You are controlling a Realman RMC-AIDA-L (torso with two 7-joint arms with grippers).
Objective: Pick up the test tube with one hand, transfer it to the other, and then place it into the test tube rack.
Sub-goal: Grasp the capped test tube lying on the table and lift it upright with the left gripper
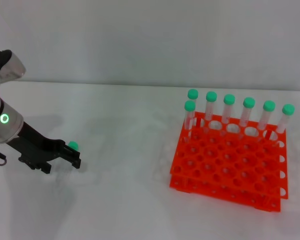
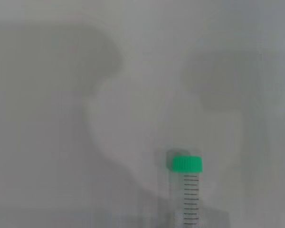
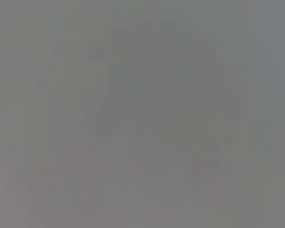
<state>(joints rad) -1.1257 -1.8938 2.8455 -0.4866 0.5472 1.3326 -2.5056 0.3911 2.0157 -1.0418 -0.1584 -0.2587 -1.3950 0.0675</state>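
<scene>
- While the left gripper reaches low over the white table on the robot's left side, the test tube lies right at its fingertips, only the green cap peeking out past the black fingers in the head view.
- From the left wrist view the tube shows its cap and graduated clear body pointing back toward the wrist, which suggests the gripper is lined up along the tube so it can be taken by the body.
- The jaws are open, not pinching the tube.
- Across the table, well apart from the tube, the orange test tube rack stands on the robot's right, with seven green-capped tubes upright along its far rows and the nearer holes free.
- That layout explains the hand-over: the tube starts on the left, the rack sits toward the right arm's side.
- No right gripper shows from the head camera, and its own wrist camera shows nothing I can make out, so it looks parked.
- My judgement is that the pick-up step is under way and the transfer has not begun.
</scene>
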